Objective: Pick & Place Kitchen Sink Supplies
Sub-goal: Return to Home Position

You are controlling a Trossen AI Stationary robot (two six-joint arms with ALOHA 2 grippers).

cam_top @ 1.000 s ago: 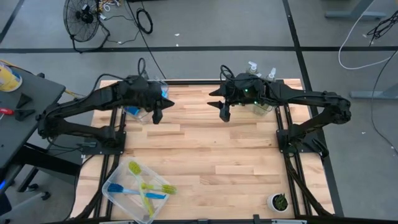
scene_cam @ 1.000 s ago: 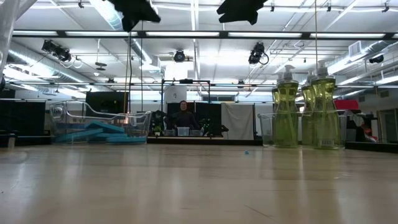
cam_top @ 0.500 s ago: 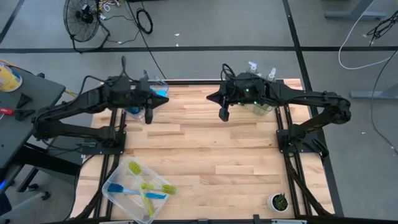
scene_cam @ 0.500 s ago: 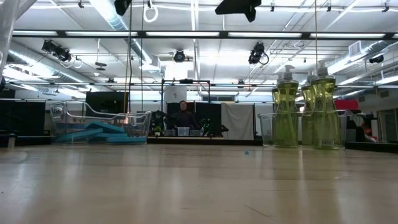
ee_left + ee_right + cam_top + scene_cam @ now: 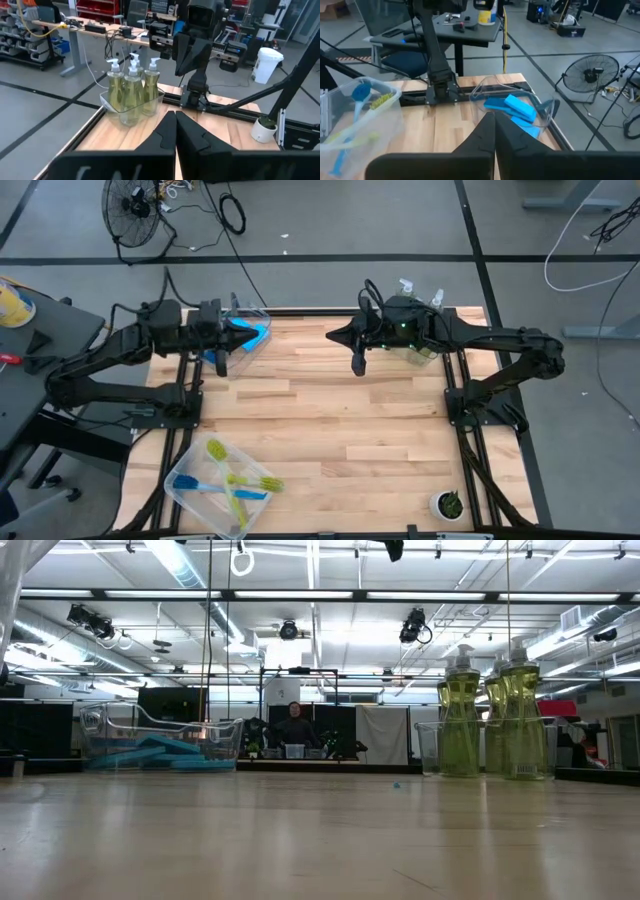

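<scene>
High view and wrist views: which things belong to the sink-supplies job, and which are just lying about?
Job: soap bottles, blue sponges, dish brushes.
Lying about: potted plant, floor fan; the clear bins only hold things.

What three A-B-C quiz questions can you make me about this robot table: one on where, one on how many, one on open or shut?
1. Where are the brushes?
A. In the bin at the high view's bottom left.
B. On the floor.
C. In a cup.

2. How many soap bottles are there?
A. One.
B. Four.
C. Five.

3. How are the left end effector and right end effector?
A. Wide open.
B. Holding sponges.
C. Shut, empty.

Answers:
1 A: the high view shows them lying in that bin.
2 B: the left wrist view shows four pump tops.
3 C: each wrist view shows the fingers meeting with nothing between them, and both are held above the table.
</scene>
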